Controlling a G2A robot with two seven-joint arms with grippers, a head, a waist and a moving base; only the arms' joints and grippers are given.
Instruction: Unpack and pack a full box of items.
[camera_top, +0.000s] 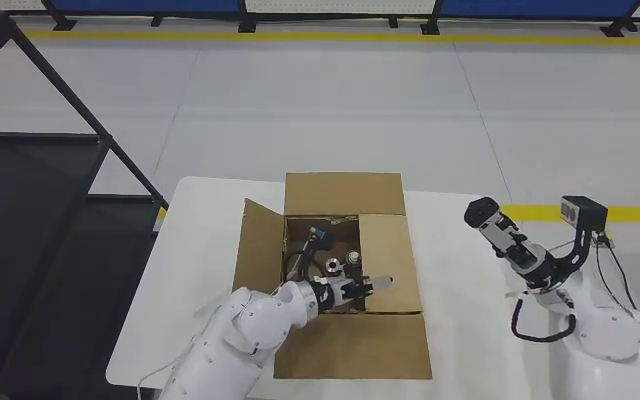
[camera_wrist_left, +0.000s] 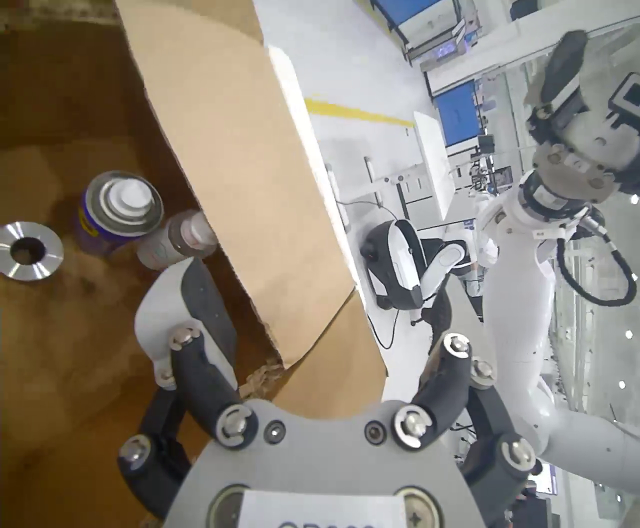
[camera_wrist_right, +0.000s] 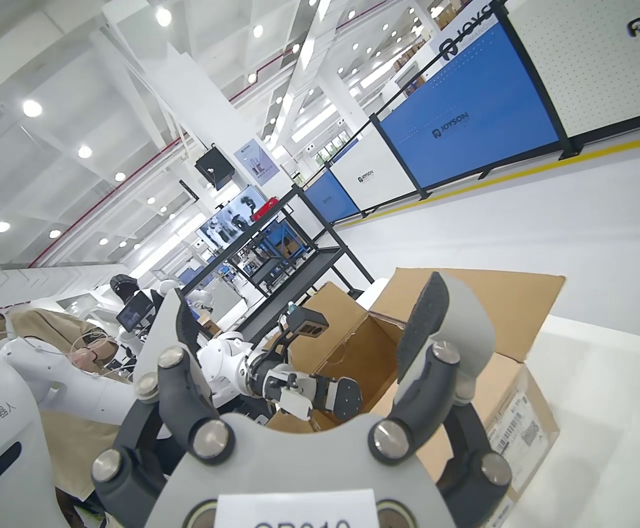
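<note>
An open cardboard box (camera_top: 345, 300) stands on the white table (camera_top: 470, 340). Inside it are a spray can (camera_wrist_left: 120, 210) with a blue label, a small clear bottle (camera_wrist_left: 175, 240) leaning on the can, and a metal ring (camera_wrist_left: 30, 250). My left gripper (camera_wrist_left: 320, 300) is open at the box's right side, one finger (camera_wrist_left: 200, 300) inside the box and the cardboard flap (camera_wrist_left: 240, 165) between the fingers. In the top view the left gripper (camera_top: 372, 285) is low over the box's near right corner. My right gripper (camera_wrist_right: 305, 325) hangs open and empty in the air to the right of the box (camera_wrist_right: 450, 350).
My left wrist camera is over the box. The box's flaps are open, the right one leaning inward. A black shelf rack (camera_top: 60, 220) stands left of the table. Bare tabletop lies right of the box.
</note>
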